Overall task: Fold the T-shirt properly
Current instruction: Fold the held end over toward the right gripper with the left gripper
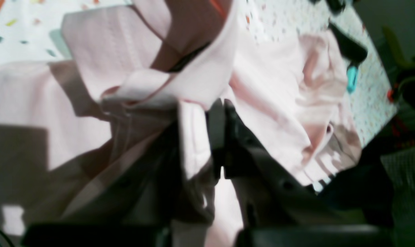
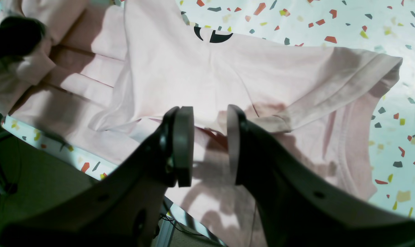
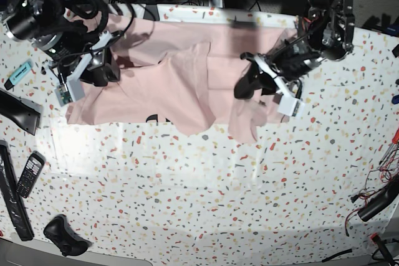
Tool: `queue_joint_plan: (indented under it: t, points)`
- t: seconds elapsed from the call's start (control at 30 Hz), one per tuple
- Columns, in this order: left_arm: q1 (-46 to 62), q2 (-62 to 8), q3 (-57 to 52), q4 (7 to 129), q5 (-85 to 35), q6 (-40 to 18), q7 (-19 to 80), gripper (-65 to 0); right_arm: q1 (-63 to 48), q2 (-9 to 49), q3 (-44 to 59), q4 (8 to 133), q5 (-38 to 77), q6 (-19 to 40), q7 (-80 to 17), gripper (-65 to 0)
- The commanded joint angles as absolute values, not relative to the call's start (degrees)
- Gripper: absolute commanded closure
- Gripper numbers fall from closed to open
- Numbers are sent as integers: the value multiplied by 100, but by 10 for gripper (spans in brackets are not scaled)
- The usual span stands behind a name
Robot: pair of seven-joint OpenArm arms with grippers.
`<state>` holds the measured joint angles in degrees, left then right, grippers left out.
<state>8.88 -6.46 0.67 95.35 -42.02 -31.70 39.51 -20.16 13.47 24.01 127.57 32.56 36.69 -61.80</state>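
A white counter (image 3: 206,191) speckled with coloured chips carries the large pale pink short-sleeved cotton T-shirt (image 3: 174,79), which lies crumpled along the counter's far edge, spread from near the far left corner to well past the middle of the far side. A sliver of black lettering (image 3: 153,118) peeks out at the shirt's near hem.

Along the counter's left edge lie a small teal marker-like object (image 3: 19,73), a flat black bar (image 3: 19,113), a dark handset with a keypad (image 3: 29,174) and a long black strip (image 3: 12,200); a black game controller (image 3: 62,235) sits near the near left corner. At the right edge and near right corner lie loose cables and a dark cylindrical object (image 3: 377,204). None of these touch the shirt.

The right tool (image 2: 210,144) hangs over the shirt's left part near the far left corner, its two grey pads standing apart with pink cloth visible behind the gap; nothing sits between them. Its arm reaches in from the far left corner, bent down toward the fabric.

The left tool (image 1: 200,137) is at the shirt's right end, arm coming in from the far right. In the left wrist view a fold of pink cloth lies between its dark fingers (image 1: 217,127), bunched and lifted; whether the fingers press on it or stand loose around it I cannot tell.
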Motion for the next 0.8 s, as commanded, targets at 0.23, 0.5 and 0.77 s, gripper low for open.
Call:
queue_joint_plan:
  t: [0.23, 0.5, 0.77]
  points:
    - [556, -650, 530, 9697, -4351, -3601, 3330, -296, -1986, 1398, 2438, 12870, 3323, 3715, -6047, -165]
    - [554, -709, -451, 10558, -4348, -3607, 5004, -294, -1986, 1398, 2438, 12870, 3323, 3715, -6047, -165]
    - [1402, -784, -746, 10573, -3033, -3693, 4851, -294, -1990, 1400, 2438, 12870, 3319, 3717, -6263, -165]
